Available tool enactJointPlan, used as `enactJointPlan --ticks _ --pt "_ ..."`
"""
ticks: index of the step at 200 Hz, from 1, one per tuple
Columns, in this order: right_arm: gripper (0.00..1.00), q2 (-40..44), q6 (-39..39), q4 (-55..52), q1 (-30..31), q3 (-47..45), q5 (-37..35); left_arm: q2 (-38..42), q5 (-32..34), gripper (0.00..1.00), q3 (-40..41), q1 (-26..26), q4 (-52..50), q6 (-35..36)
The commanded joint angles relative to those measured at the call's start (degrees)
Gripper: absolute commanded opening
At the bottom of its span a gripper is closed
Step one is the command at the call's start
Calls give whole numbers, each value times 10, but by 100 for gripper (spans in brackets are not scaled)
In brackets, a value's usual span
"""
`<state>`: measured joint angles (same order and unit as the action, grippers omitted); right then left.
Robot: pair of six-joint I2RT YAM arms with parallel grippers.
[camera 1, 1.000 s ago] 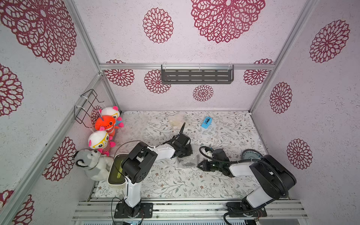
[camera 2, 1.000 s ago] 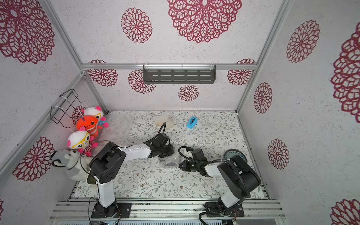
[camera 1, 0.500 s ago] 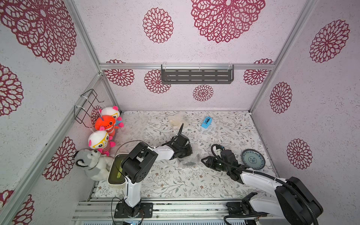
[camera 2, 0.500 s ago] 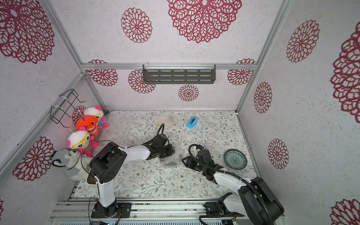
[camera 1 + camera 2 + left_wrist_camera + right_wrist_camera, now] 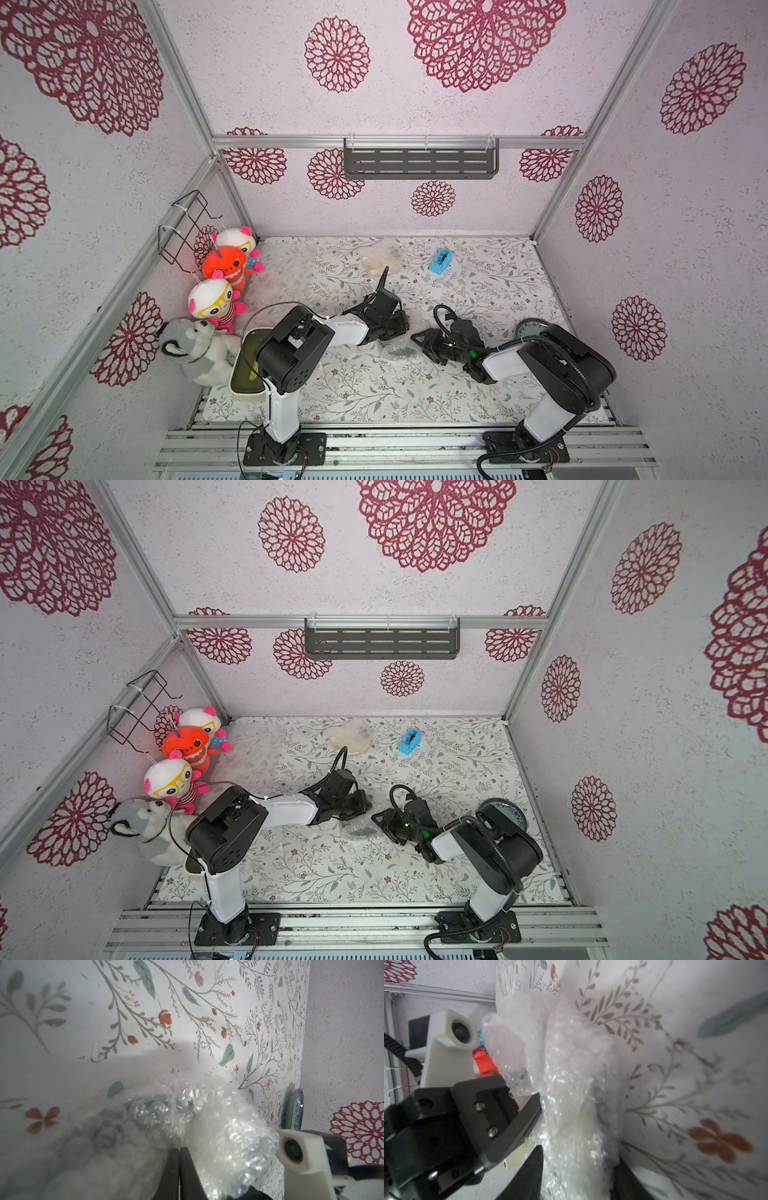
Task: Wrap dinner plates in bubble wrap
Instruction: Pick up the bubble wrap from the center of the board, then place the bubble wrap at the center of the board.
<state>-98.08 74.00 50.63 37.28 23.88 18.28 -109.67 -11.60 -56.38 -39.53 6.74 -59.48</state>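
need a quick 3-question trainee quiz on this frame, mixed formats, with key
1. True or false: the left claw is shut on the bubble wrap.
2. The blue-patterned plate lies: A) beside the right arm; B) among the plush toys; C) on the wall shelf.
3. What colour is the tape dispenser?
Key: 1 true; 2 A; 3 blue.

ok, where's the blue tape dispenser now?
In both top views the blue tape dispenser sits near the back wall, right of a bubble-wrapped bundle.
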Motion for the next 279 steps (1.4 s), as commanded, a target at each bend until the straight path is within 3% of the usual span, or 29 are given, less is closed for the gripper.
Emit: enactJointPlan --ticks 1,28,44,55,80,96,120,129,160,181,188,191,193,196,217,254,267,279 --pt "27 -41 28 70 9 9 -63 11 -23 9 19 0 -36 -12" --pt "7 -83 -25 47 4 58 -72 64 -33 11 -4 42 -80 26" --pt "5 -104 -47 36 -4 94 -75 122 -35 16 -25 86 -146 56" --pt "5 -114 -57 25 -16 119 -93 177 2 24 -39 117 -211 88" --pt "6 -146 -68 -28 -54 193 -144 299 157 61 -36 187 -329 136" --pt "7 -191 -74 -49 -72 270 -153 340 178 78 -6 251 -343 149" --pt "13 -281 -78 -102 -81 417 -147 319 167 91 4 341 -361 155" --pt "17 -312 -79 -125 -80 473 -154 294 166 99 -5 358 -356 161" --pt "35 -363 -81 -171 -80 598 -202 142 161 98 -100 391 -348 176" --pt "54 -292 -122 -188 -78 558 -253 37 183 98 -181 401 -352 170" --pt "68 -253 -148 -186 -78 524 -269 3 181 98 -205 405 -357 165" --pt "79 -235 -159 -184 -78 508 -279 -11 173 98 -217 408 -361 162" --pt "93 -222 -168 -182 -78 497 -282 -19 168 98 -222 409 -362 161" --pt "98 -208 -180 -180 -79 480 -288 -41 160 98 -231 410 -364 157" --pt "99 -53 -285 -217 -79 370 -348 -99 95 98 -241 412 -339 121" --pt "99 206 -436 -371 -91 226 -485 -86 47 98 -151 373 -261 59" --pt "99 279 -461 -434 -115 196 -482 -79 24 98 -117 340 -217 28" --pt "99 348 -481 -474 -148 168 -438 -79 7 98 -100 297 -187 -4"
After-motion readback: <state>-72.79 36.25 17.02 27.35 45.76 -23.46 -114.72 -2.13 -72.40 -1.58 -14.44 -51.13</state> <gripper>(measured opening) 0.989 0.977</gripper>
